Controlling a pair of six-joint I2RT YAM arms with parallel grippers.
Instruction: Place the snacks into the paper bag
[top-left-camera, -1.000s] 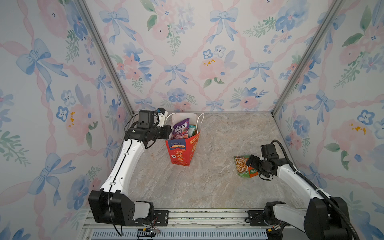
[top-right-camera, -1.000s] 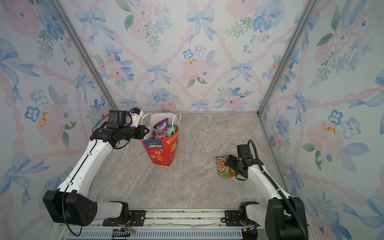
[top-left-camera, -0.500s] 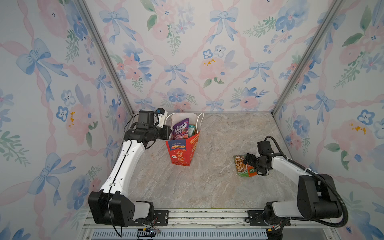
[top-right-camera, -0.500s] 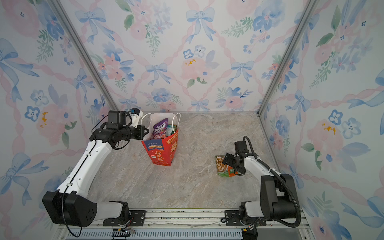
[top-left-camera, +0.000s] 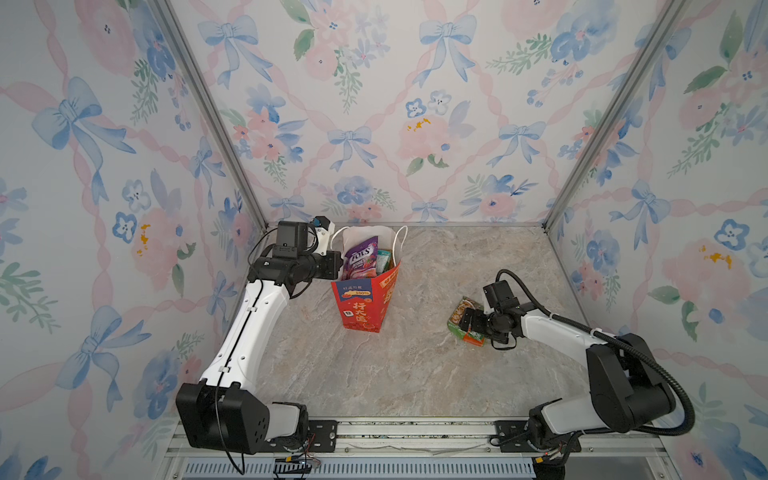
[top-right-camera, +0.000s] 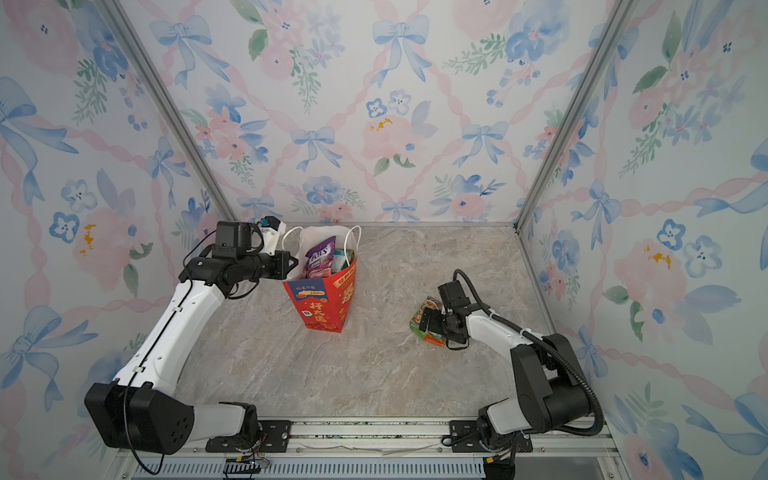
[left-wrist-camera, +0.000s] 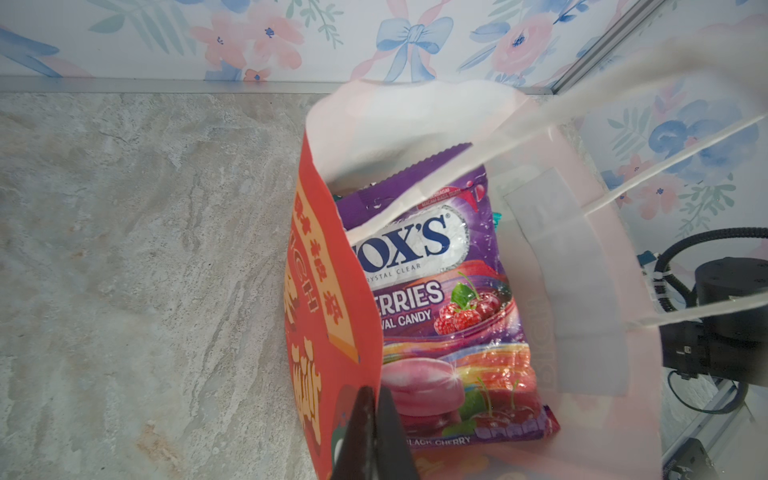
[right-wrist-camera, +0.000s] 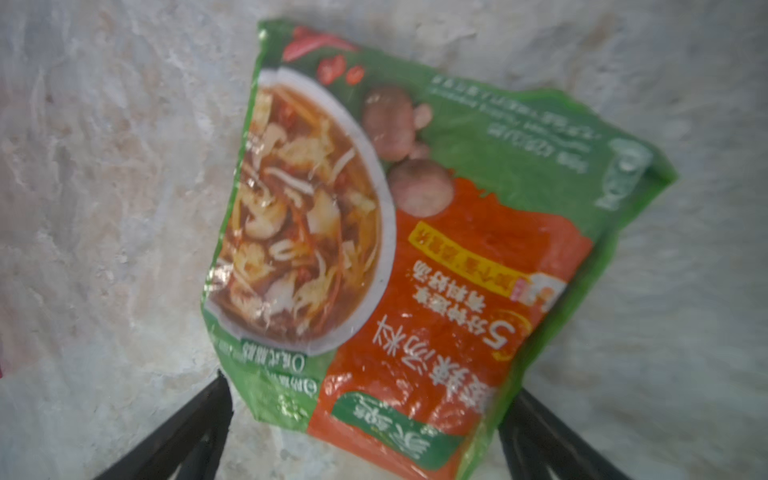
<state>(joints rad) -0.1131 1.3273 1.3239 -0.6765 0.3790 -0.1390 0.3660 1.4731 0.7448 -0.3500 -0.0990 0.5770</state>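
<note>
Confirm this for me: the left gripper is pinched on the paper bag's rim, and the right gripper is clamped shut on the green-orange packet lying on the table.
Not quite. The right gripper is open, not clamped: in the right wrist view its jaws stand spread on either side of the green-orange packet, which lies on the table. The rest holds: the left gripper is pinched on the rim of the paper bag.

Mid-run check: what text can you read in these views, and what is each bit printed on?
"OX'S": purple packet, first letter hidden by the paper bag
"CRYSTAL CLEAR": same packet
"ERRIES": same, start hidden
"VAL CANDY": same, start hidden
"BLACK CHERRY": same packet
"100%": paper bag's blue label
"5": orange-green packet
Chinese characters on bag and orange-green packet, plus small print: not clear enough to read.
</note>
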